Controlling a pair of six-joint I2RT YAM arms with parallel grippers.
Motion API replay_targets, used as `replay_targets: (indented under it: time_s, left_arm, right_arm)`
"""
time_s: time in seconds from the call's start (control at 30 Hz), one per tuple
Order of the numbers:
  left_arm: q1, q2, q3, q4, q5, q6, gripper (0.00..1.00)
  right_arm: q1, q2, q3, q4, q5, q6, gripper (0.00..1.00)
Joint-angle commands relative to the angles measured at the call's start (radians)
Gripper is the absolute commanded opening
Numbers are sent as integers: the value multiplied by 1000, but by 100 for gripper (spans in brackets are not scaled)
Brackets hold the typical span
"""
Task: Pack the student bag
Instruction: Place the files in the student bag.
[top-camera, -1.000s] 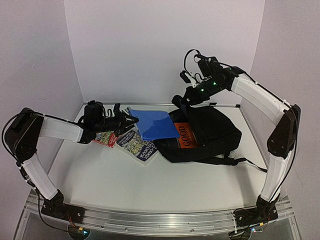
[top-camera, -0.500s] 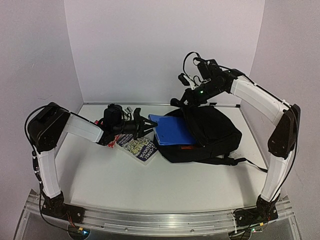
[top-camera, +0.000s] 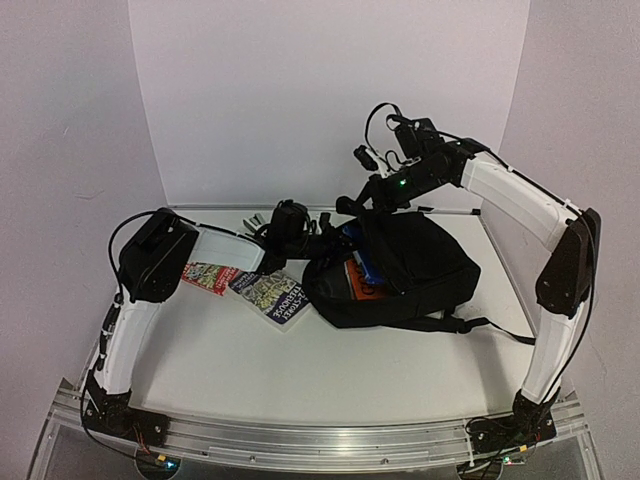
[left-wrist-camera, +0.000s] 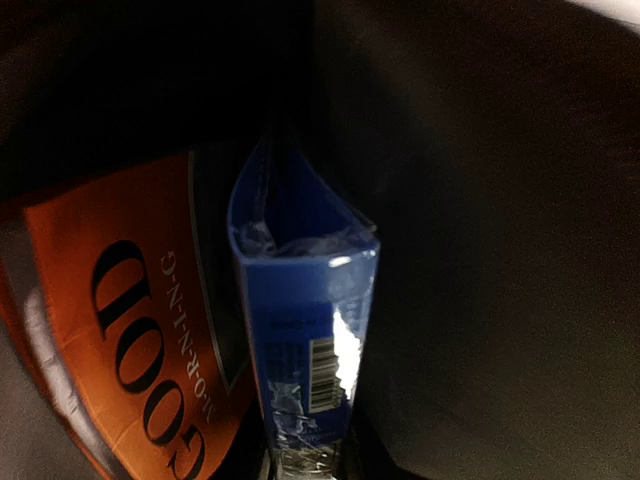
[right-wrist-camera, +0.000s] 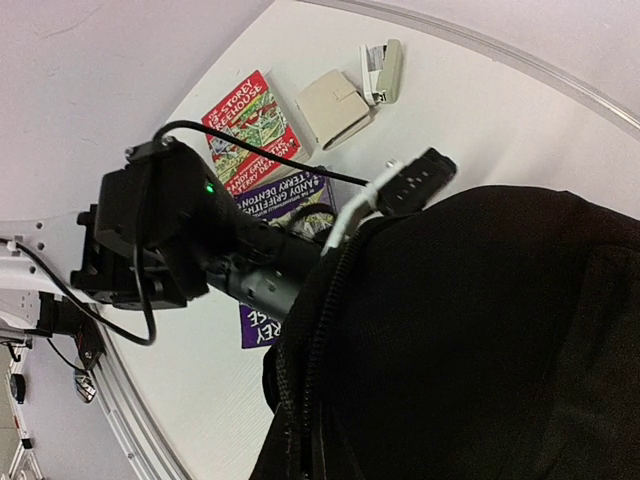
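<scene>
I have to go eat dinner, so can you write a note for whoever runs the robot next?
Left gripper shut on the flat blue book, deep in the big black fabric backpack.
Right gripper shut on the backpack's rim, holding it open.
Done: orange GOOD paperback inside, beside the blue book.
Left: release blue book; pack the red paperback and purple paperback lying on the white table.

The orange book (left-wrist-camera: 110, 330) reads "GOOD"; the red book (right-wrist-camera: 250, 125) "STOREY TREEHOUSE".
</scene>
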Motion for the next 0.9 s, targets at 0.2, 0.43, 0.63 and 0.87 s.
replay_targets:
  time_s: [0.2,0.43,0.63,0.87]
  left_arm:
    - [-27,-27,103,-367,-171,194,59]
    - [-27,-193,25,-492,-254,337,82]
    - [-23,-335,-50,-557,-311,420,87]
    - [21,-433,-166,-577,-333,433,88]
  right_arm:
    - [-3,-75,-6,95,-63,27,0]
    - [-78,-97,-74,100,48,44,0]
    - [-188,-135,-245,102,247,23,0]
    - [-274,-113,-472,141,484,-54,0]
